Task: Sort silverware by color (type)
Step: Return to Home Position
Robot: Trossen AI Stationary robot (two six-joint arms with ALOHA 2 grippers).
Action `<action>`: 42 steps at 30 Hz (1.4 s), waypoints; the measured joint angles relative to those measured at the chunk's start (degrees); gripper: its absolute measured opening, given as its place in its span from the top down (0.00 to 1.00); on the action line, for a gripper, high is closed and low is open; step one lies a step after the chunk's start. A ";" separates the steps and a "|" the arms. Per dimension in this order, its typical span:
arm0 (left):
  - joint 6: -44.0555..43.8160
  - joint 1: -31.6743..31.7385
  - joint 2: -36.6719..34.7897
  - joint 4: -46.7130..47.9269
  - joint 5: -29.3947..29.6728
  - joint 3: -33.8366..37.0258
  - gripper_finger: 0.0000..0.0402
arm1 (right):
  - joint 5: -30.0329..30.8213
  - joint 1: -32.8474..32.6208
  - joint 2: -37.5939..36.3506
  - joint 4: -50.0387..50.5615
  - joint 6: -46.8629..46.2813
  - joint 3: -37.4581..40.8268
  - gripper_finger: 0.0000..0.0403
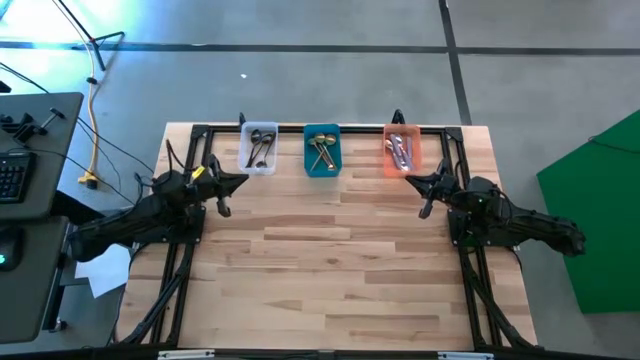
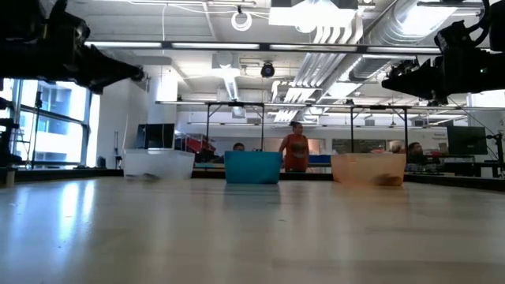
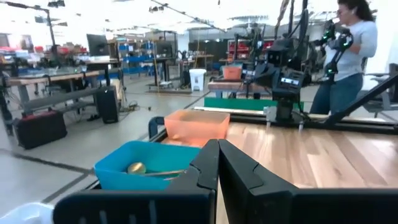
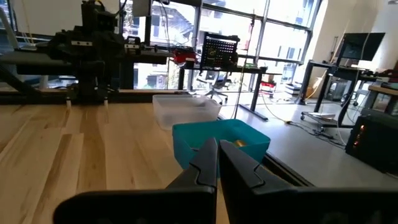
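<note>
High view first: every spoon lies in a bin, and both grippers are clenched on nothing.

High view: the teal bin (image 1: 309, 165) holds the gold spoons (image 1: 321, 152); the clear bin (image 1: 260, 171) on its left-arm side holds the black spoons (image 1: 260, 147); the orange bin (image 1: 389, 168) on its right-arm side holds what appear to be silver, lavender-handled spoons (image 1: 401, 151). The left gripper (image 1: 240, 181) and right gripper (image 1: 412, 181) hang either side of the teal bin, slightly nearer the middle of the table (image 1: 330, 270). Low view: both grippers sit high above the table, flanking the teal bin. Left wrist view: fingers (image 3: 239, 177) pressed together, empty, gold spoons in the teal bin beyond. Right wrist view: fingers (image 4: 239, 171) likewise closed, teal bin just past them.
</note>
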State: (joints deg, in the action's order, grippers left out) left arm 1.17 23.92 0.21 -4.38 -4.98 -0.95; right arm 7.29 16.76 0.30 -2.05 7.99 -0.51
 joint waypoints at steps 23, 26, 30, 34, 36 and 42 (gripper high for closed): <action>-7.14 0.04 0.66 3.59 7.83 0.29 1.00 | 1.22 6.14 0.13 -0.30 -2.99 0.02 1.00; -7.06 0.04 0.66 3.58 7.83 0.29 1.00 | 0.88 6.46 0.15 -0.28 -2.87 0.04 1.00; -7.06 0.04 0.66 3.57 7.83 0.29 1.00 | 0.65 6.47 0.15 -0.28 -2.95 0.04 1.00; -7.04 0.04 0.68 3.56 7.81 0.29 1.00 | 0.65 6.47 0.15 -0.28 -2.98 0.04 1.00; -7.04 0.04 0.68 3.56 7.81 0.29 1.00 | 0.63 6.47 0.15 -0.28 -3.00 0.04 1.00; -6.99 0.04 0.68 3.56 7.79 0.29 1.00 | 0.63 6.47 0.17 -0.26 -3.05 0.04 1.00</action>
State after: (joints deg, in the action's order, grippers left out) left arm -5.82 23.97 0.89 -0.82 2.81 -0.67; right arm 7.92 23.22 0.46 -2.31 4.94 -0.47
